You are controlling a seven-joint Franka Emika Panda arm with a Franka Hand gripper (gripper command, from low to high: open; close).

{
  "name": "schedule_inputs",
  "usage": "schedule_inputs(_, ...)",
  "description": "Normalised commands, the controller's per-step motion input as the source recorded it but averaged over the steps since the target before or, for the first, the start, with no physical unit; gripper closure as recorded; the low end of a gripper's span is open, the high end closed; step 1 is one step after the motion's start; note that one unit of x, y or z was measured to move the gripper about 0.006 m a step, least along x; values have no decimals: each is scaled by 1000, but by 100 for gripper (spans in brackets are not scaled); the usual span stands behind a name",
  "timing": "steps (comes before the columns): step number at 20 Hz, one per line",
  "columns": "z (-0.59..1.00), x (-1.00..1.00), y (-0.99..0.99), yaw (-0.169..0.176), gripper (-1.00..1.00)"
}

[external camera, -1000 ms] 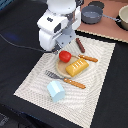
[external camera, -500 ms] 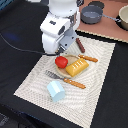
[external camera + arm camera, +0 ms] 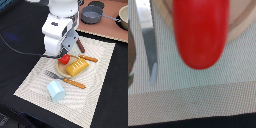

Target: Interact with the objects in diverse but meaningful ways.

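Note:
The red tomato (image 3: 64, 59) lies on a round wooden plate (image 3: 64, 72) next to the yellow ridged block (image 3: 76, 66). My gripper (image 3: 62, 53) hangs right over the tomato, with its fingers hidden by the hand and the tomato, so whether they are open or shut does not show. In the wrist view the tomato (image 3: 198, 32) fills the middle, very close and blurred, over the plate's rim (image 3: 240, 27). The pale blue block (image 3: 56, 91) lies on the mat nearer the front. A thin dark-brown sausage stick (image 3: 80, 46) lies beside the arm.
A wooden-handled knife (image 3: 88, 58) and fork (image 3: 65, 80) flank the plate on the pale woven mat (image 3: 100, 85). A metal utensil tip (image 3: 150, 50) shows in the wrist view. A grey pot and a cream pot stand at the back on a wooden board.
The arm has shifted a little at the same height. The blocks, sausage stick and cutlery have stayed put.

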Motion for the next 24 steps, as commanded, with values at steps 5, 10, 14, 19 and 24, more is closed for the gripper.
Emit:
schedule_inputs(5, -73, 232, -160, 28, -100)
schedule_inputs(10, -102, 184, -112, 33, -100)
schedule_inputs(14, -121, 182, -195, 32, -100)
schedule_inputs(19, -159, 193, -257, 23, -100)
schedule_inputs(24, -198, 165, -224, 18, -100)
